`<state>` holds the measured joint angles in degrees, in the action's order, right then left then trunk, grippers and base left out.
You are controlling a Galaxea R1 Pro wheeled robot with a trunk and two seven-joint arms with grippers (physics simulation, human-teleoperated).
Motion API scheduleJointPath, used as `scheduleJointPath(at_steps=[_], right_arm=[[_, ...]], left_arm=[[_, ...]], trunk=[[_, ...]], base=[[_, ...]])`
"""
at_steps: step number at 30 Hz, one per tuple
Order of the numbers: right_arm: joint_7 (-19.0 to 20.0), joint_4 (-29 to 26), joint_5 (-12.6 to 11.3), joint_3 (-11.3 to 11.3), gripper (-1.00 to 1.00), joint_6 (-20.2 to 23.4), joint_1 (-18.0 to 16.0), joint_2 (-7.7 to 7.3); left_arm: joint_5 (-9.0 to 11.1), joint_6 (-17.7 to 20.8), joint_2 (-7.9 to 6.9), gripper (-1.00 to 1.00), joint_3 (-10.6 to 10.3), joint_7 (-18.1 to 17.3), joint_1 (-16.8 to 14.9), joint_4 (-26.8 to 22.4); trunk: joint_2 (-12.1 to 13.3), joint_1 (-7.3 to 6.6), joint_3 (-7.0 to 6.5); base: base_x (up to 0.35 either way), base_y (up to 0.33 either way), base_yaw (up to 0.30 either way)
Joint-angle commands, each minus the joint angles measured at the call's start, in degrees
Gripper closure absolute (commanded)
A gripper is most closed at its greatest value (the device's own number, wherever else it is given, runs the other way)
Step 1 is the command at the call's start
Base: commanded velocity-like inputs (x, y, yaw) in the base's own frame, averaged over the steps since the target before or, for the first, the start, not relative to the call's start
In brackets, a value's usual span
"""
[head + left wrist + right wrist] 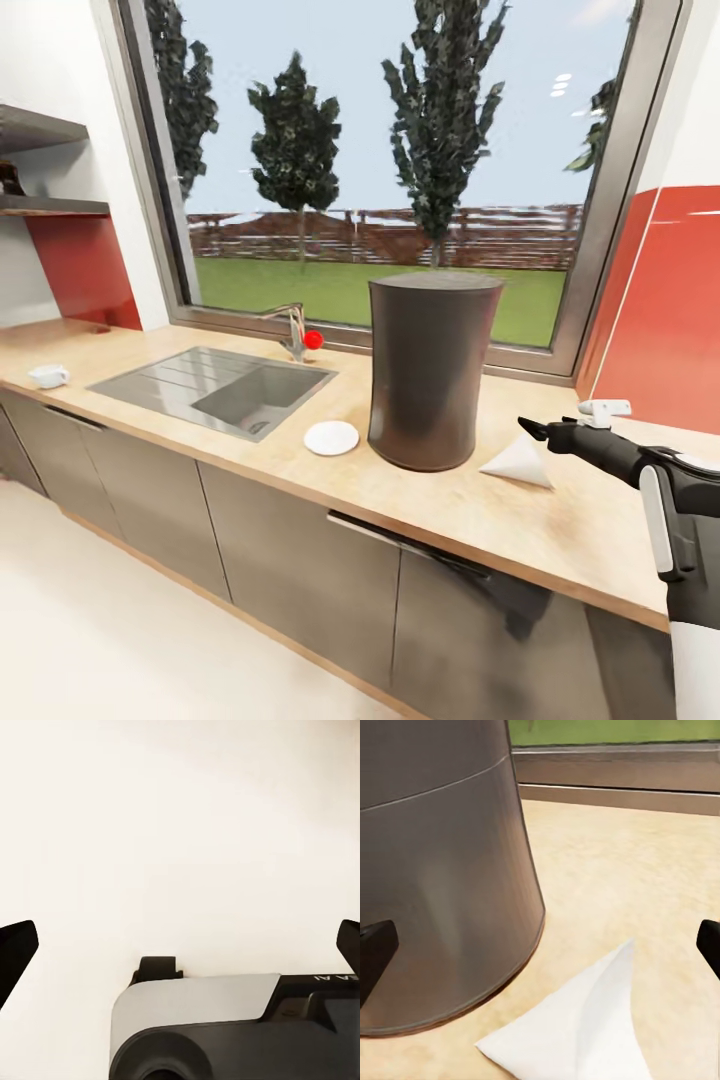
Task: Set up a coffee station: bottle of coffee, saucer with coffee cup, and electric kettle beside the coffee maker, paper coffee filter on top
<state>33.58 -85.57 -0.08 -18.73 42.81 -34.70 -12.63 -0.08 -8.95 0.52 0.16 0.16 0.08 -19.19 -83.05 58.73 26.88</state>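
The tall dark grey coffee maker (432, 370) stands on the tan kitchen countertop (560, 530) before the window. Left of it lies the white saucer (331, 437), and right of it the paper coffee filter (520, 463) lies on its side. My right gripper (532, 430) hovers open just above the filter (577, 1035), its fingers wide apart beside the coffee maker (442, 870). The coffee cup (48, 375) sits far left on the counter. The left gripper (182, 945) is open over a pale blank surface. The electric kettle is out of view.
A grey sink (215, 390) with a red-knobbed faucet (295, 330) is inset left of the saucer. The kitchen shelf (50, 206) hangs at upper left, with a dark item (10, 180) cut off by the frame edge. A small white part of my right arm shows near the red wall.
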Motion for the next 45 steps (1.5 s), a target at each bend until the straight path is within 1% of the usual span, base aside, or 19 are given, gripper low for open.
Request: scheduleJointPath(at_steps=[1,17,18,25,45], right_arm=[[0.26,-0.04,0.00,-0.08,-1.00,0.34,-0.04,0.01],[0.35,0.05,-0.18,0.01,-1.00,0.59,-0.01,0.23],[0.35,0.05,-0.18,0.01,-1.00,0.60,-0.01,0.41],[0.35,0.05,-0.18,0.01,-1.00,0.60,-0.03,0.50],[0.35,0.08,-0.18,0.01,-1.00,0.60,-0.01,0.57]], left_arm=[[-0.01,-0.10,0.01,-1.00,0.02,0.02,0.01,-0.06],[-0.01,-0.10,0.01,-1.00,0.01,0.02,0.01,-0.05],[-0.01,-0.10,0.01,-1.00,0.01,0.02,0.01,-0.06],[-0.01,-0.10,0.01,-1.00,0.01,0.02,0.01,-0.06],[-0.01,-0.10,0.01,-1.00,0.01,0.02,0.01,-0.06]], trunk=[[-0.03,0.00,0.05],[-0.03,0.00,0.05],[-0.03,0.00,0.05],[-0.03,0.00,0.05],[-0.03,0.00,0.05]], base=[[-0.011,-0.138,0.042],[-0.001,-0.071,0.009],[0.000,-0.012,0.202],[0.000,-0.005,0.106],[0.000,0.000,0.008]])
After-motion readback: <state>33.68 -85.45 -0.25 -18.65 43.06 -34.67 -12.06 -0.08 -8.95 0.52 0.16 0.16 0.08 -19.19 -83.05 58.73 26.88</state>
